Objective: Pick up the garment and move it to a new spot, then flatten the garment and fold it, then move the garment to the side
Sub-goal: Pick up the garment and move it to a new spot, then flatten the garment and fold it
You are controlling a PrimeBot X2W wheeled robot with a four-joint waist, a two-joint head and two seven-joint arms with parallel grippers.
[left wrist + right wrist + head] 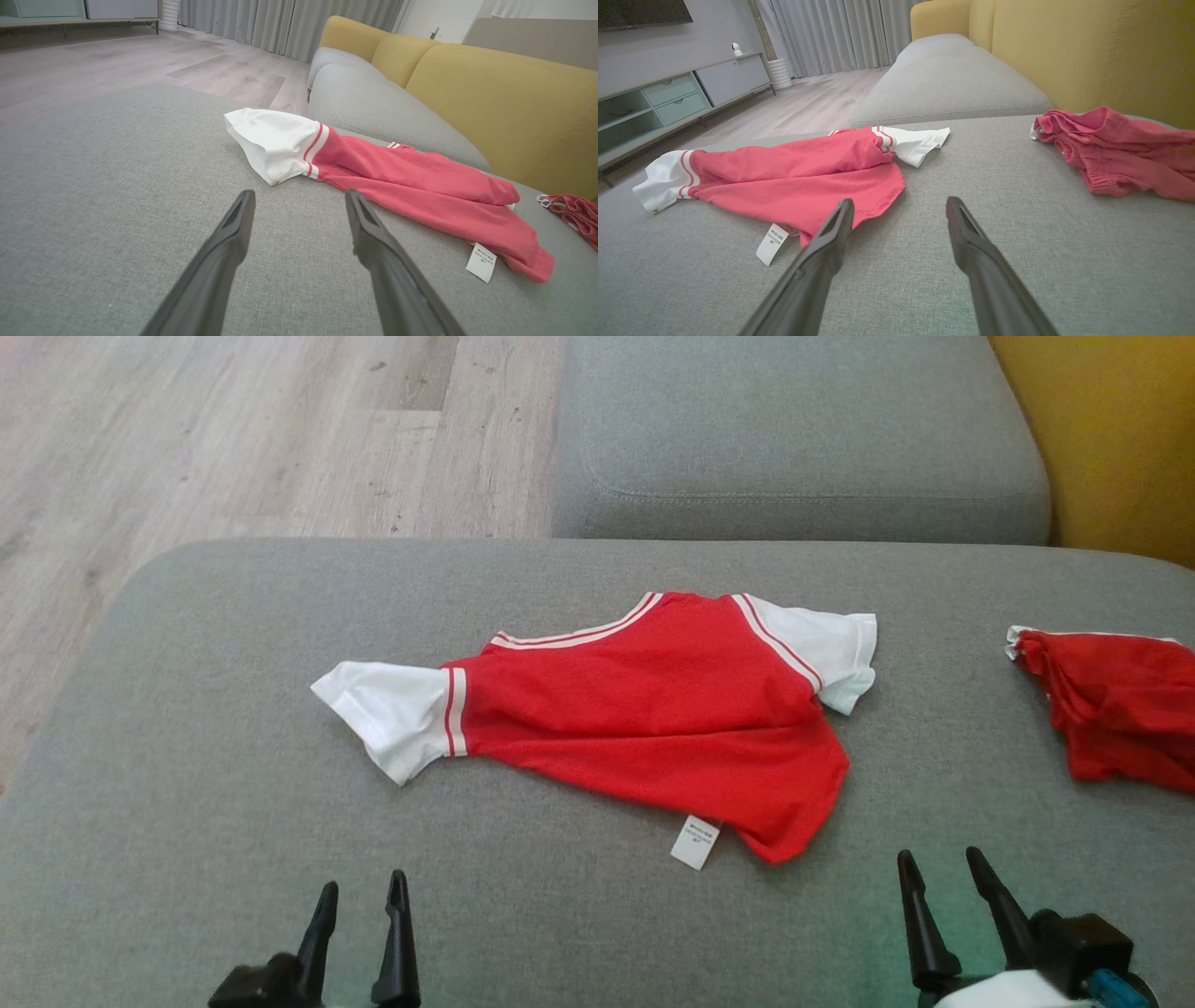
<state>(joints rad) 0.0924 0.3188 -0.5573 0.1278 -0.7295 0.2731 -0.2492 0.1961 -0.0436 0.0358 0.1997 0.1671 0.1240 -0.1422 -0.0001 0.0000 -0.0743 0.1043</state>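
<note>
The garment point(644, 709) is a red shirt with white sleeves and red-and-white trim, lying partly folded on the grey sofa seat point(187, 756), a white tag at its near hem. It also lies ahead of the left fingers point(420, 186) and to the left of the right fingers point(794, 172). My left gripper point(362, 889) hovers open near the front edge, short of the white left sleeve. My right gripper point(943, 861) stands open at the lower right, just right of the shirt's near hem corner. Neither holds anything.
A second crumpled red garment point(1111, 705) lies at the seat's right edge, also point(1115, 154). Another grey cushion point(794, 439) and the yellow sofa back point(1111, 429) lie beyond. Wooden floor point(233, 439) drops away past the seat's far left edge.
</note>
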